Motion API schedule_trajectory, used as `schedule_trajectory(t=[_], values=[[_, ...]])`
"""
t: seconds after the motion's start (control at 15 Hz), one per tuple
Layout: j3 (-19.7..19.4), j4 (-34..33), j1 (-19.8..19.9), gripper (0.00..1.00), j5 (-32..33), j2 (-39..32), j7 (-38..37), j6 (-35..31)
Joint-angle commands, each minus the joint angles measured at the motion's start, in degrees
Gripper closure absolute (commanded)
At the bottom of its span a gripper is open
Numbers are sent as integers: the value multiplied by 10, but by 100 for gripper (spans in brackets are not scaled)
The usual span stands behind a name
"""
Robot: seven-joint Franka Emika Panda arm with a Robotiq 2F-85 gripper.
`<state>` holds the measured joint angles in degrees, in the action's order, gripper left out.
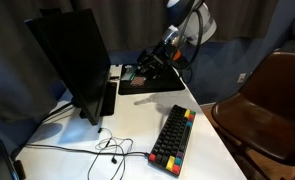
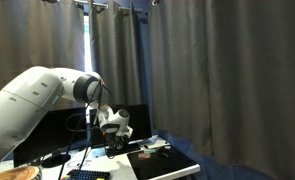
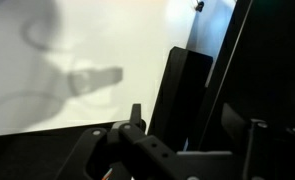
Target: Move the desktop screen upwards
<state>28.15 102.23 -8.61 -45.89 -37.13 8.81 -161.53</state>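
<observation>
The desktop screen (image 1: 72, 55) is a large black monitor on a black stand, upright at the back of the white desk (image 1: 137, 130). In an exterior view it shows as a dark panel (image 2: 62, 130) behind the arm. My gripper (image 1: 140, 70) hangs low over the desk just beside the screen's side edge, apart from it, and also shows in an exterior view (image 2: 115, 128). In the wrist view the gripper (image 3: 195, 128) has its fingers spread and holds nothing. Ahead of them are the black stand (image 3: 185, 90) and the dark panel (image 3: 272, 60).
A black desk mat (image 1: 157, 88) lies under and beside the gripper. A black keyboard with colourful keys (image 1: 173, 135) lies near the front edge. Cables (image 1: 107, 150) trail over the desk. A brown chair (image 1: 267, 100) stands beside the desk. Dark curtains hang behind.
</observation>
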Motion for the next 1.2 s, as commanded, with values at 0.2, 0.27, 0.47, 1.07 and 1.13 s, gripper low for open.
schedule_trajectory(t=[0.2, 0.27, 0.47, 1.07, 1.13], values=[[74, -210, 10, 68, -20, -192, 105, 10], [83, -237, 10, 77, -18, -220, 116, 7], [103, -321, -1, 97, -20, -291, 140, -6], [110, -422, -28, 99, -11, -360, 128, -16], [110, -428, -30, 99, -11, -363, 129, -16]])
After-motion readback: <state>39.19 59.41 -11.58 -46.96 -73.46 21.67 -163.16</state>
